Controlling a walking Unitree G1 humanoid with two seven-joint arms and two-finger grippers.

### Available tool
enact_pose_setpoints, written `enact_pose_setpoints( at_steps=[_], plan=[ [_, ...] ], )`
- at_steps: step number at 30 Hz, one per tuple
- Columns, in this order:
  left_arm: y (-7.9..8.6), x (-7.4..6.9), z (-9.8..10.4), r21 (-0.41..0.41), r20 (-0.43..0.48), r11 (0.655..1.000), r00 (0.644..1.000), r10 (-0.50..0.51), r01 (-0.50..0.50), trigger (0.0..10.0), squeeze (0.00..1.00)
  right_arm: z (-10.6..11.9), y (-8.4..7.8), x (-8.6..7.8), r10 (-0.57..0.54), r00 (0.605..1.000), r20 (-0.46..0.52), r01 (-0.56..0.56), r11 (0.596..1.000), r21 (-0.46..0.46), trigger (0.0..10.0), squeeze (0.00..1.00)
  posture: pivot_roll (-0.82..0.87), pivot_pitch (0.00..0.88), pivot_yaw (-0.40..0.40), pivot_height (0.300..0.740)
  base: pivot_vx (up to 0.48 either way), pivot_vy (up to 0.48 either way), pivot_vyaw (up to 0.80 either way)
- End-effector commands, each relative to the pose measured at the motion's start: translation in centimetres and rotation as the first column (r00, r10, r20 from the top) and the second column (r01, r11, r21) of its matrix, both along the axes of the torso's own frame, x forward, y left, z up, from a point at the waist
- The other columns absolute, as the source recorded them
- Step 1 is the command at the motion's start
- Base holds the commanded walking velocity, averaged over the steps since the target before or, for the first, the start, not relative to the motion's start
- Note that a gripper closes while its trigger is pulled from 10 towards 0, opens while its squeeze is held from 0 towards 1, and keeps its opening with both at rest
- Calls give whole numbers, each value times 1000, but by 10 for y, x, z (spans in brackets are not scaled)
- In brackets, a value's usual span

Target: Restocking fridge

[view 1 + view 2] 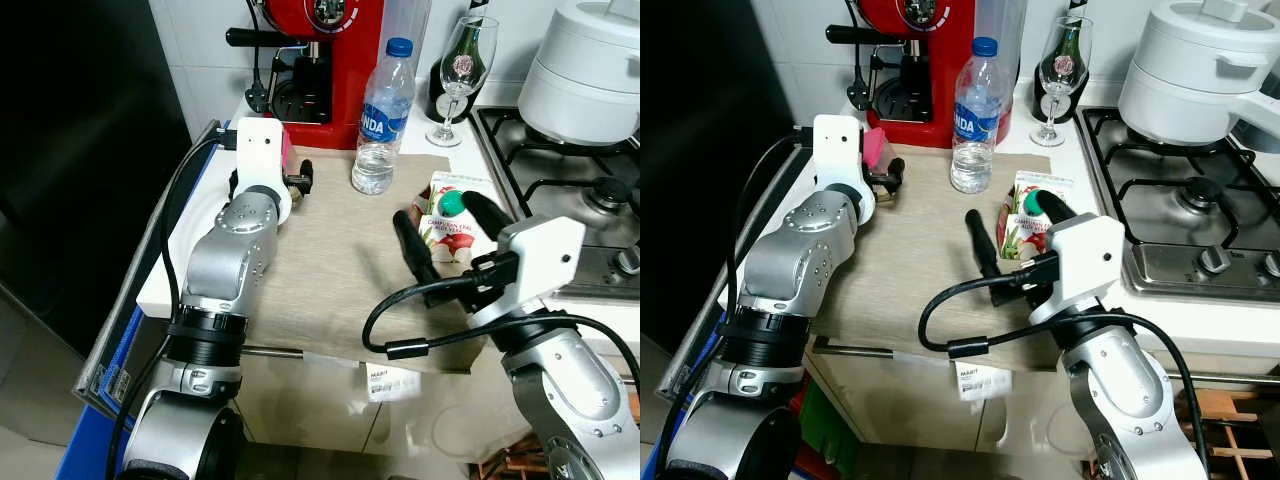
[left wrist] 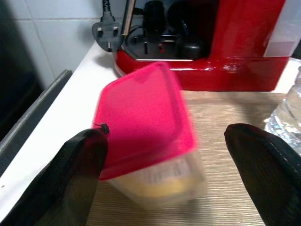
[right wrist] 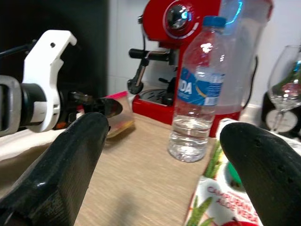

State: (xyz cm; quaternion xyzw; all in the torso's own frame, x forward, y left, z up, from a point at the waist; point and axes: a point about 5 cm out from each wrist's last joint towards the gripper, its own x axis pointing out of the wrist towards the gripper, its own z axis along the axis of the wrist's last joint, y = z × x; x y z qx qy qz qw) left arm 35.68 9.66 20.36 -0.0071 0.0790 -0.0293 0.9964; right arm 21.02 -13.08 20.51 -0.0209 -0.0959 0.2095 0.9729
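Readable text on the counter items

The letters "NDA" are seen in white on the blue label of the water bottle point(image 1: 383, 110); "CAMPUR" is partly made out on the juice pouch point(image 3: 217, 204); small print on the white tag point(image 1: 983, 380) below the counter edge cannot be read.

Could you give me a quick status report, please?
Left pincer open around the pink-lidded tub. Right pincer open over the pouch. Bottle upright between them. Nothing blocking.

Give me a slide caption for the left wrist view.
Open left claw straddling pink-lidded tub beside red coffee machine.
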Motion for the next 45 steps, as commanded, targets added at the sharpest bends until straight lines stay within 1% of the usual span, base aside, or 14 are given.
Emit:
enact_pose_setpoints(
  at_steps=[1,11,12,17,24,32,34,35,37,39,42,43,44,45],
  plan=[
    [7,-1,1,1,3,1000,1000,29,-29,10000,0,-2,2,2,29,999,-17,-29,1000,-1,10000,141,-171,0,54,740,0,0,0],
    [5,4,-1,-70,-29,998,999,-13,11,10000,0,-4,7,7,62,998,-23,-62,998,-1,10000,137,-161,0,51,740,0,0,0],
    [6,7,1,-86,-22,996,1000,-18,16,0,0,-5,7,7,60,998,-24,-60,998,-1,10000,141,-161,0,51,740,0,0,0],
    [7,14,6,-65,1,996,999,-54,54,0,0,-6,8,8,52,998,-25,-52,999,2,10000,137,-164,0,56,740,0,0,0],
    [1,12,-8,83,17,990,994,-112,110,0,0,-8,11,7,48,998,-29,-48,999,8,10000,141,-164,0,67,740,0,0,0],
    [2,10,-14,97,14,986,991,-137,135,0,0,-10,12,4,39,999,-36,-38,999,15,10000,141,-165,1,80,740,0,0,0],
    [2,9,-14,61,21,989,991,-134,133,0,0,-10,13,4,35,999,-38,-34,999,17,10000,145,-165,3,81,740,0,0,0],
    [1,9,-8,-17,44,991,990,-134,135,0,0,-11,13,4,34,999,-39,-33,999,17,10000,133,-165,3,81,740,0,0,0],
    [0,8,-7,-36,51,990,990,-133,135,0,0,-11,13,4,34,999,-39,-33,999,17,10000,133,-165,3,81,740,0,0,0],
    [0,9,-1,-125,63,983,990,-128,135,0,0,-11,13,4,33,999,-40,-33,999,16,10000,141,-165,3,81,740,0,0,0],
    [1,9,1,-176,66,976,990,-122,131,0,0,-11,12,4,33,999,-41,-33,999,15,10000,141,-163,4,74,740,0,0,0],
    [2,10,2,-217,56,968,991,-117,127,0,0,-11,12,4,33,999,-40,-33,999,13,10000,137,-163,4,74,740,0,0,0],
    [4,11,5,-334,39,936,994,-104,111,0,0,-11,12,4,32,999,-39,-32,999,11,10000,141,-164,1,72,740,0,0,0],
    [4,11,7,-373,32,922,994,-102,107,0,0,-11,12,5,32,999,-39,-32,999,10,10000,141,-164,1,72,740,0,0,0]
  ],
)
